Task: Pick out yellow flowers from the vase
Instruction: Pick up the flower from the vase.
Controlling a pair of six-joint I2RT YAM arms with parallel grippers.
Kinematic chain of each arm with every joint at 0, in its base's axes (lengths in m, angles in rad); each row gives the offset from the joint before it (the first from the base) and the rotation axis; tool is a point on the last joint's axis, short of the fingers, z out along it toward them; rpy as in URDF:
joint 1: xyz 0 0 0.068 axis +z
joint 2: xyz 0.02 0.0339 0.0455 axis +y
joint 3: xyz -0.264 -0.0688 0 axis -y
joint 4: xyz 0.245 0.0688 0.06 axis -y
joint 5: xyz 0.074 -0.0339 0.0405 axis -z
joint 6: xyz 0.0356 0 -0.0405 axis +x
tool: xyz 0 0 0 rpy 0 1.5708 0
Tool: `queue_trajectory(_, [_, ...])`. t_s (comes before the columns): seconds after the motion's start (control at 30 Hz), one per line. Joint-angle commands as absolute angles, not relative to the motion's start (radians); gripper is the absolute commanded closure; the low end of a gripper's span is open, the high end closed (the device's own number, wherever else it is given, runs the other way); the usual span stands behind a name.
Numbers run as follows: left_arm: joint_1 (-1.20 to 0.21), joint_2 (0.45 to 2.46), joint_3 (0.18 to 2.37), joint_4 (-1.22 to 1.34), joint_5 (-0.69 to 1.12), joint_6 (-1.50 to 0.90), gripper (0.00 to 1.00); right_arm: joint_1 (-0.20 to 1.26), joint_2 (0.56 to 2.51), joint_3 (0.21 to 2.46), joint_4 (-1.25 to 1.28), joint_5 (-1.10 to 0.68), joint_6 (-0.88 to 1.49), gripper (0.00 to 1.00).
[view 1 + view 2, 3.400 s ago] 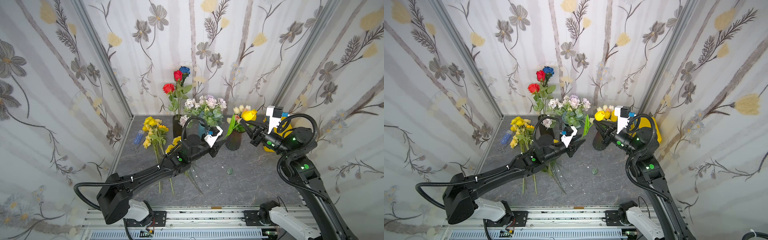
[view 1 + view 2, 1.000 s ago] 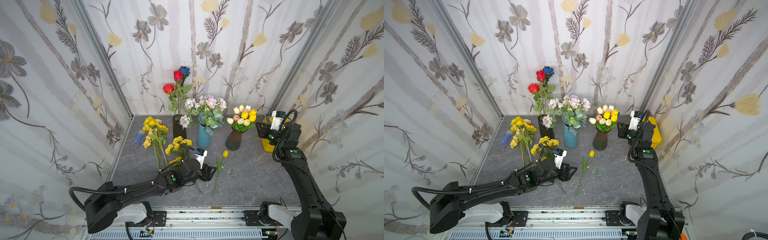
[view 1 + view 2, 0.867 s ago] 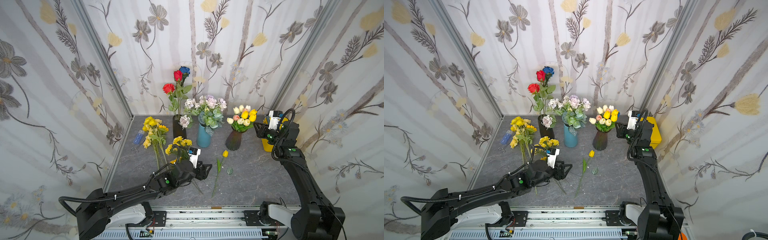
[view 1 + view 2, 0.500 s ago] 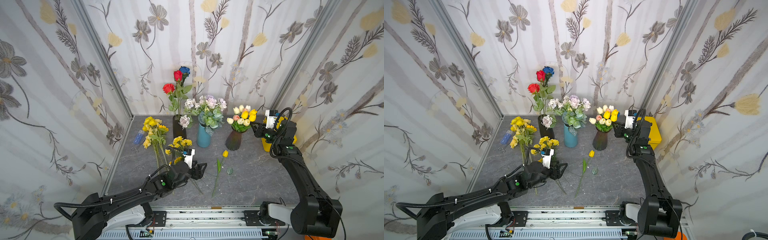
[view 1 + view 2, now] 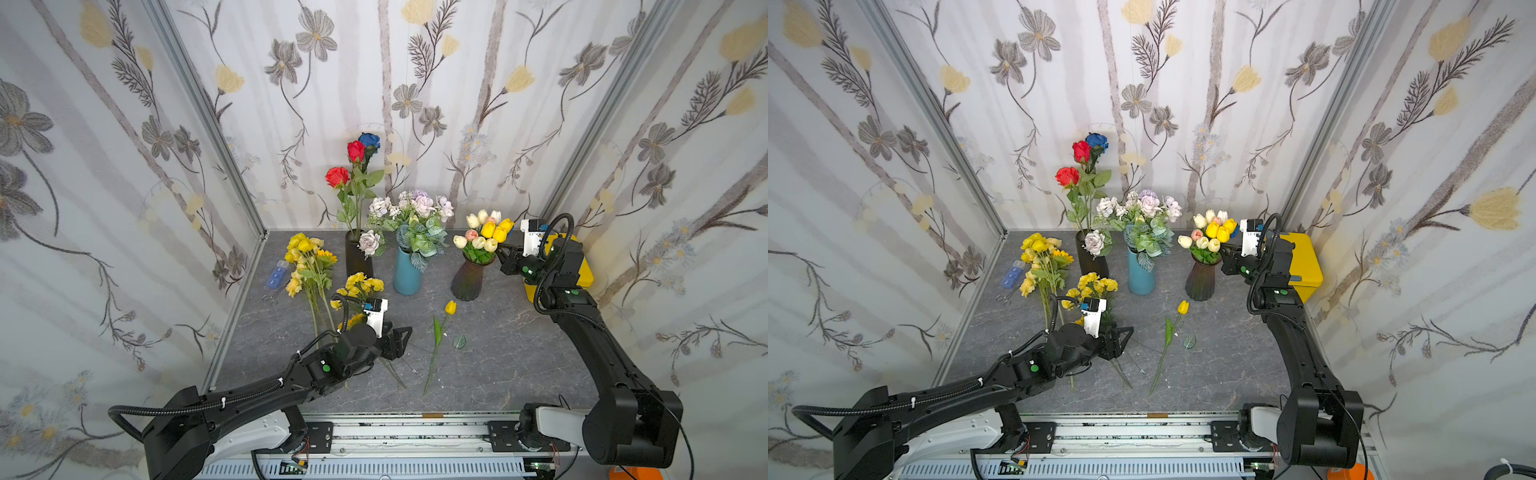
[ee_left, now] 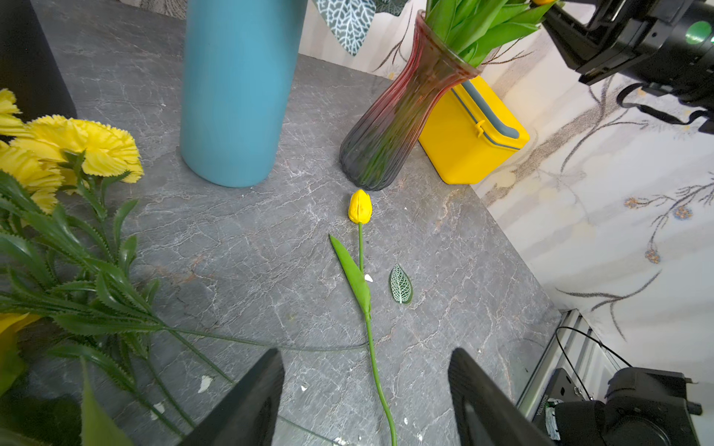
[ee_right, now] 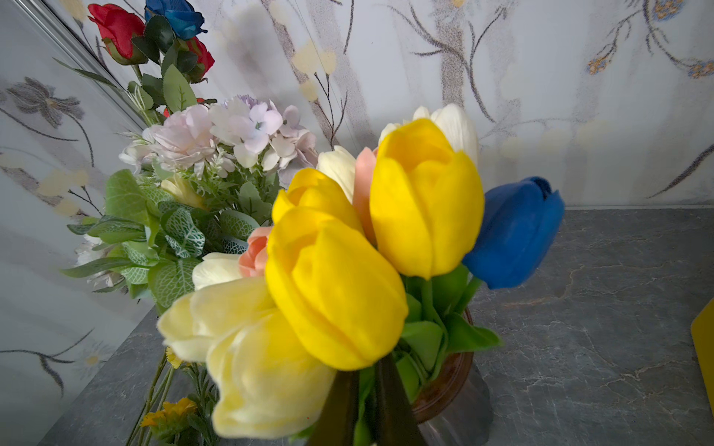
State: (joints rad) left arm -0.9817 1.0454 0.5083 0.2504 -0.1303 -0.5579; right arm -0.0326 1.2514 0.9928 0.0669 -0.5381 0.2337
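Observation:
A dark red glass vase (image 5: 467,282) (image 5: 1200,282) holds white, pink, blue and yellow tulips (image 5: 494,230) (image 7: 336,293). My right gripper (image 5: 500,251) (image 7: 365,405) reaches into this bunch from the right. It is shut on a green stem just under a yellow bloom. One yellow tulip (image 5: 450,307) (image 6: 359,206) lies on the table in front of the vase. My left gripper (image 5: 405,336) (image 6: 367,386) hovers open just above the table beside that tulip's stem, holding nothing. More yellow flowers (image 5: 307,257) lie at the left.
A blue vase (image 5: 407,274) of pale blooms and a black vase (image 5: 357,259) of red and blue roses stand left of the glass vase. A yellow box (image 5: 577,266) sits behind my right arm. A loose leaf (image 5: 459,341), scissors (image 5: 270,297) and a blue case (image 5: 276,274) lie on the table.
The yellow tulip carried earlier now lies on the table. My left arm has drawn back leftward, still open. My right gripper has moved from just right of the tulips into them and closed.

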Motion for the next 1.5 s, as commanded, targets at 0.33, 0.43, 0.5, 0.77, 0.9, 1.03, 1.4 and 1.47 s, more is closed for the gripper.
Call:
queue_trajectory(0.33, [-0.976, 1.054, 0.501, 0.298, -0.142, -0.569, 0.29, -0.020, 1.261, 1.035, 0.120, -0.469, 0.221, 0.80])
queue_trajectory(0.43, [-0.976, 1.055, 0.501, 0.301, -0.140, -0.570, 0.28, -0.014, 1.266, 1.035, 0.142, -0.451, 0.221, 0.79])
queue_trajectory(0.5, [-0.976, 1.054, 0.501, 0.300, -0.140, -0.571, 0.28, -0.011, 1.275, 1.043, 0.147, -0.445, 0.217, 0.79])
queue_trajectory(0.77, [-0.973, 1.047, 0.496, 0.299, -0.146, -0.573, 0.27, 0.022, 1.264, 0.988, 0.239, -0.391, 0.169, 0.66])
queue_trajectory(0.9, [-0.974, 1.051, 0.497, 0.298, -0.143, -0.572, 0.27, 0.053, 1.253, 0.968, 0.264, -0.342, 0.127, 0.66])
queue_trajectory(1.03, [-0.973, 1.055, 0.499, 0.299, -0.142, -0.573, 0.26, 0.056, 1.248, 0.958, 0.285, -0.341, 0.126, 0.68])
queue_trajectory(1.4, [-0.971, 1.056, 0.500, 0.295, -0.141, -0.572, 0.25, 0.052, 1.210, 0.957, 0.267, -0.335, 0.152, 0.87])
queue_trajectory(1.47, [-0.971, 1.055, 0.499, 0.295, -0.143, -0.572, 0.25, 0.052, 1.197, 0.957, 0.257, -0.331, 0.158, 0.87])
